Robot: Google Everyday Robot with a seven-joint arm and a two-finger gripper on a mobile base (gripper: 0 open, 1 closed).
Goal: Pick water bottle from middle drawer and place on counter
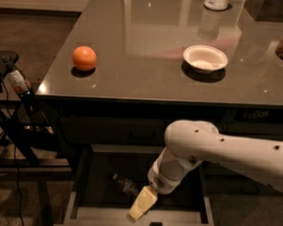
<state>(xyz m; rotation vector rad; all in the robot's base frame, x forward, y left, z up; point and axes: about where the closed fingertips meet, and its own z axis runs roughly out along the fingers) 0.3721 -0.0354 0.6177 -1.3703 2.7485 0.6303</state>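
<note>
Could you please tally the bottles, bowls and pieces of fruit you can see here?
Bottles: 2, the water bottle in the middle drawer beside the gripper, and a dark labelled bottle at the left.
Bowls: 1, a white bowl on the counter.
Fruit: 1, an orange.
Total: 4.

End effector (138,211) in middle drawer (75,197)

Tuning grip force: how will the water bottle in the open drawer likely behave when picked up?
The water bottle lies on its side on the floor of the middle drawer, so a nudge would probably roll it. It looks like small clear plastic, so likely light and easily dented. The gripper is low in the drawer, right beside it.
</note>
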